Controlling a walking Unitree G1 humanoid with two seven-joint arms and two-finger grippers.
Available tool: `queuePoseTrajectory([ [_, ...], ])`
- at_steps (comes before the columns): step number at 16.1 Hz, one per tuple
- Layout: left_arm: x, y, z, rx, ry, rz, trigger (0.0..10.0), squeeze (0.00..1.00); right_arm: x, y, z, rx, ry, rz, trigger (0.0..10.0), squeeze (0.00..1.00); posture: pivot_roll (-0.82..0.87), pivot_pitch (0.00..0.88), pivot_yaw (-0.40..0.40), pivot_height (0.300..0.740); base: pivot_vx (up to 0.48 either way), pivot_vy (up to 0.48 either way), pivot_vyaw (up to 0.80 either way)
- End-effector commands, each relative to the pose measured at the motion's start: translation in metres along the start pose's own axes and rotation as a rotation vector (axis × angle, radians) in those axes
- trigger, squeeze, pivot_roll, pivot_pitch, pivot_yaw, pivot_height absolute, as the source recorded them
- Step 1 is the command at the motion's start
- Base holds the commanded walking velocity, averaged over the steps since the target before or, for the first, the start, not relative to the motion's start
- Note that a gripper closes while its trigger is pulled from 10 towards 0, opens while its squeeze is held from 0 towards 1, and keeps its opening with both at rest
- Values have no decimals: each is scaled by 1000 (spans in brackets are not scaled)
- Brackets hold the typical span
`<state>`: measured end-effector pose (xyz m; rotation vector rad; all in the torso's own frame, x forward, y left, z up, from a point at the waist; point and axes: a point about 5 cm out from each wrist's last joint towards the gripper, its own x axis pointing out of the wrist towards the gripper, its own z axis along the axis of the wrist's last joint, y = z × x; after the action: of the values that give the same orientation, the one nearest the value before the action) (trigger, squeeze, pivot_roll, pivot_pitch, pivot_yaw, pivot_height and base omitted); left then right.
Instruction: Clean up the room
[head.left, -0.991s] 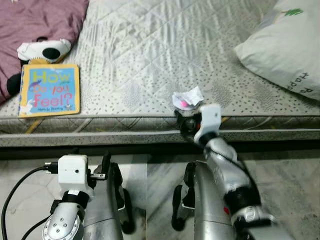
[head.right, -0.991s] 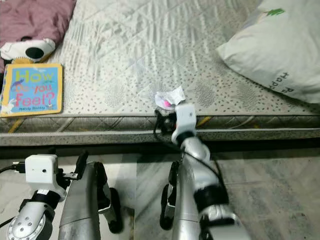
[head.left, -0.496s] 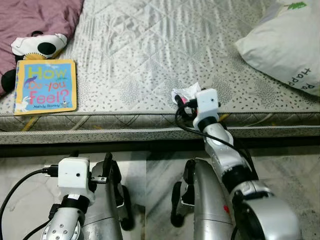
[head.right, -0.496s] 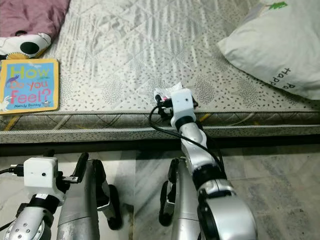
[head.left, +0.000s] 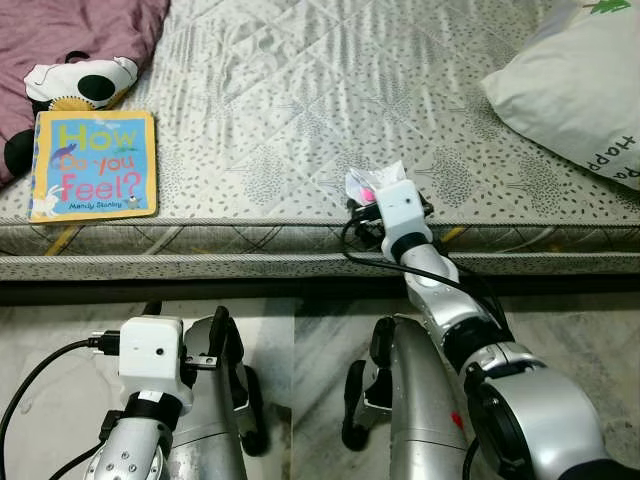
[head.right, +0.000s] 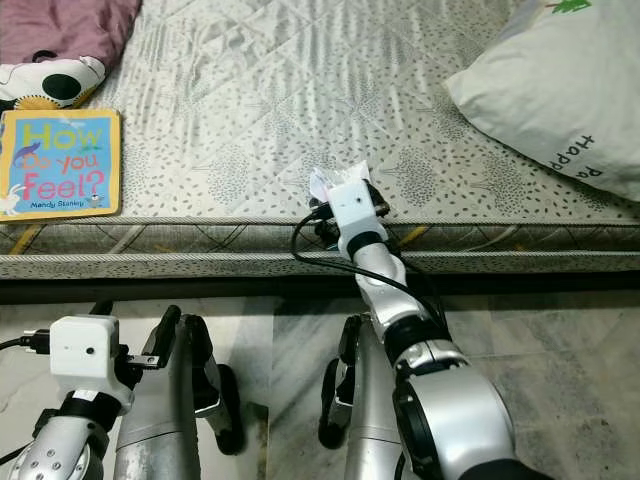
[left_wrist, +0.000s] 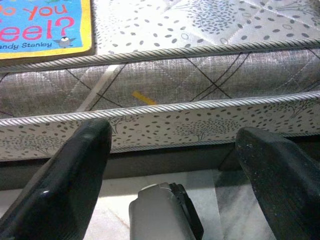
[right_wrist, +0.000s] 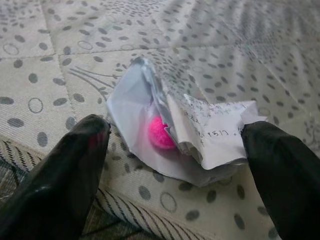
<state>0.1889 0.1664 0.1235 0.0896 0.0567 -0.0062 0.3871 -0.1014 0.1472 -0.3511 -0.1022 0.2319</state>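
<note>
The right gripper (right_wrist: 175, 165) is spread wide, its fingers flanking the crumpled paper (right_wrist: 185, 132) on the bed (head.left: 300, 110) edge — not yet grasped. The left gripper (left_wrist: 170, 165) hangs open, idle. The book (head.left: 92, 165) lies well off — cleanup looks barely begun.

A bed above a pale stone floor.
The mattress (head.left: 300, 110) wears a quilted grey cover with dotted leaf prints and corded edges; below it lies a marbled tile floor (head.left: 570, 330), evenly lit.
</note>
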Motion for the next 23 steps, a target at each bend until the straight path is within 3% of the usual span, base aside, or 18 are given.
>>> queuePoseTrajectory([
  [1, -6, 1, -4, 7, 35, 14, 10000, 0, -4, 8, -11, -41, 58, 13, 0, 0, 251, 460, -48, 550, 0, 0, 0],
  [2, -7, 2, -4, 7, 36, 15, 10000, 0, -4, 8, -11, -55, 59, 12, 0, 0, 252, 461, -48, 550, 0, 0, 0],
  [3, -7, 3, -4, 8, 39, 19, 10000, 0, -3, 8, -11, -77, 66, -1, 3451, 0, 254, 462, -49, 550, 0, 0, 0],
  [4, -8, 3, -4, 9, 41, 21, 10000, 0, -2, 8, -11, -84, 70, -9, 3608, 0, 255, 464, -51, 550, 0, 0, 0],
  [5, -8, 3, -4, 9, 41, 22, 10000, 0, -2, 9, -11, -92, 73, -13, 2667, 0, 255, 464, -51, 550, 0, 0, 0],
  [6, -7, 3, -4, 9, 42, 23, 10000, 0, -2, 10, -11, -94, 74, -15, 471, 0, 254, 466, -53, 550, 0, 0, 0],
  [8, -8, 3, -4, 8, 45, 28, 10000, 0, -3, 12, -12, -105, 84, -26, 0, 0, 254, 466, -55, 550, 0, 0, 0],
  [23, -2, 5, -5, -4, 50, 58, 10000, 0, -3, 7, -17, -49, 145, -94, 0, 0, 252, 451, -61, 550, 0, 0, 0],
])
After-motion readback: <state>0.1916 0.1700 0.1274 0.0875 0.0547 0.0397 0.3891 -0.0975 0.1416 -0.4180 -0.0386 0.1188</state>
